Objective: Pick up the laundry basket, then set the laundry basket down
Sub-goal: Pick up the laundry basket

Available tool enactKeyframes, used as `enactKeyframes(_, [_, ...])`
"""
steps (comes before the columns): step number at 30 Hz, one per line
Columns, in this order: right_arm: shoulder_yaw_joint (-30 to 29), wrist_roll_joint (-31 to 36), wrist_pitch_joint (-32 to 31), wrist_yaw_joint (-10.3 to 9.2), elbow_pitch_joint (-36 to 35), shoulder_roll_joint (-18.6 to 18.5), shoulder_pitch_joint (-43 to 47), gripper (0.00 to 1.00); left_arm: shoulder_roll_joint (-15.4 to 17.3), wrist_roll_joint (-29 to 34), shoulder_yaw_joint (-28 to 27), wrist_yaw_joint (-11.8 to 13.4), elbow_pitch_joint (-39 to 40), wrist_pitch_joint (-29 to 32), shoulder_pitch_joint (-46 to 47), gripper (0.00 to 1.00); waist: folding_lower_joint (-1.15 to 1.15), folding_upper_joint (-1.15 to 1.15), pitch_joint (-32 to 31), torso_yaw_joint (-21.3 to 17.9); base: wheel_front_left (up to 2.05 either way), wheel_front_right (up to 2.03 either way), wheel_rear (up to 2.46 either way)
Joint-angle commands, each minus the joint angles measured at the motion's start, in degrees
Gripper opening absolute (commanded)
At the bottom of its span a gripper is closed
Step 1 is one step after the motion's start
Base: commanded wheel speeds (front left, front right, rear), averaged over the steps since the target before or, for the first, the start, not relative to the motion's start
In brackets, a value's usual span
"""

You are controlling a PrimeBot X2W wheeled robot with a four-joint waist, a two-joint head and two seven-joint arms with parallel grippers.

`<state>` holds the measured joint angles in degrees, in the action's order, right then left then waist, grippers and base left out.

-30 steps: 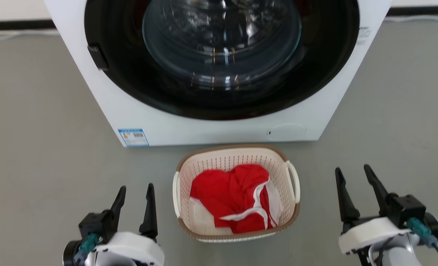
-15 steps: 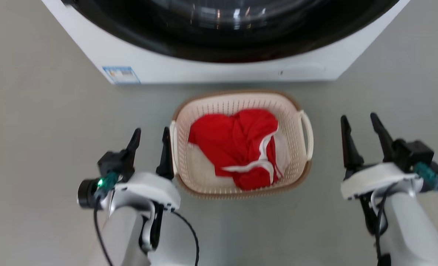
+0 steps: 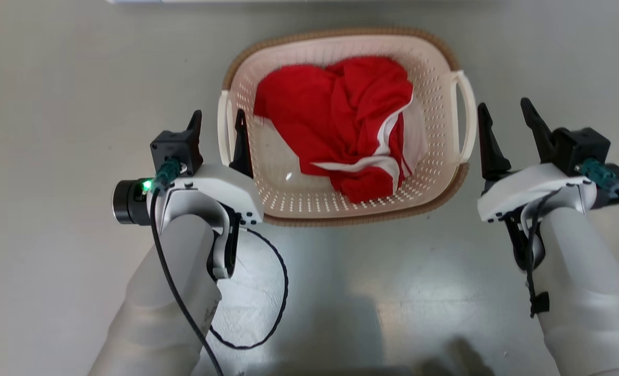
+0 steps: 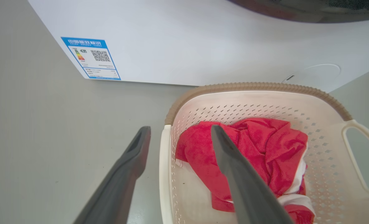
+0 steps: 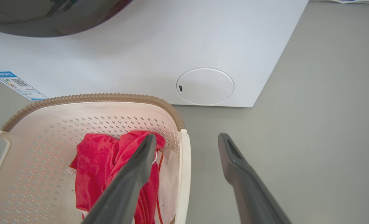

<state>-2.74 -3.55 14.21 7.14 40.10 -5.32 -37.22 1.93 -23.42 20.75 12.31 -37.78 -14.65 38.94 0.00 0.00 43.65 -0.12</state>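
Head view: the laundry basket (image 3: 440, 78) stands on the grey floor (image 3: 53, 104) between the two arms, a red cloth (image 3: 340, 109) with white trim bunched inside it. The left hand (image 3: 219, 114) is spread open and grips nothing. Its inner finger lies over the basket's inside and its outer finger over the floor, with the left handle (image 3: 224, 125) in the gap. The right hand (image 3: 503, 104) is just as open and empty, its inner finger just beside the outside of the right handle (image 3: 466, 115); whether they touch I cannot tell.

Left wrist view: the left hand's (image 4: 180, 128) fingers stand wide apart and the white handle band (image 4: 164, 174) runs up between them. Beyond the basket is the washing machine (image 4: 203, 46), with a blue label (image 4: 91, 58) at its corner.

Right wrist view: the right hand (image 5: 187, 136) gapes open, one finger across the red cloth, the other over bare floor, and the basket's side band (image 5: 184, 174) shows between them. A round cover (image 5: 205, 86) sits low on the machine's white front
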Motion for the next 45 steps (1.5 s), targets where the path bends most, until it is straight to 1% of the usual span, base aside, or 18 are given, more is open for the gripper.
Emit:
enactKeyframes(1, [1.63, 0.11, 0.79, 0.35, -0.19, 0.15, -0.02, 1.00, 0.95, -0.59, -0.76, 0.89, -0.20, -0.35, 0.78, 1.00, 0.00, 0.00, 2.76, -0.11, 0.00, 0.00, 0.00])
enactKeyframes(6, [2.57, 0.17, 0.79, 0.35, 0.52, 0.19, -1.74, 1.00, 0.95, -1.67, -0.03, 2.07, -2.80, -0.35, 3.37, 1.00, 0.00, 0.00, 5.35, -0.02, 0.00, 0.00, 0.00])
enactKeyframes(16, [3.95, -0.31, 0.79, 0.35, 1.71, 0.43, -4.10, 1.00, 0.95, -1.64, 1.55, 2.19, -3.87, -0.35, 5.85, 1.00, 0.00, 0.00, 10.02, 0.12, 0.00, 0.00, 0.00])
enactKeyframes(22, [4.02, -1.36, 0.79, 0.35, 3.50, 1.09, -5.72, 1.00, 0.95, -2.44, 2.86, 3.09, -4.29, -0.35, 7.22, 1.00, 0.00, 0.00, 12.39, -0.01, 0.00, 0.00, 0.00])
enactKeyframes(35, [4.39, -2.24, 0.79, 0.35, 5.70, 2.08, -6.27, 1.00, 0.95, -2.73, 4.80, 4.18, -5.73, -0.35, 7.57, 1.00, 0.00, 0.00, 13.25, -0.82, 0.00, 0.00, 0.00])
enactKeyframes(45, [4.25, -1.72, 0.79, 0.35, 6.09, 2.20, -5.86, 1.00, 0.95, -4.61, 6.32, 4.86, -8.06, -0.35, 7.82, 1.00, 0.00, 0.00, 12.55, -0.76, 0.00, 0.00, 0.00])
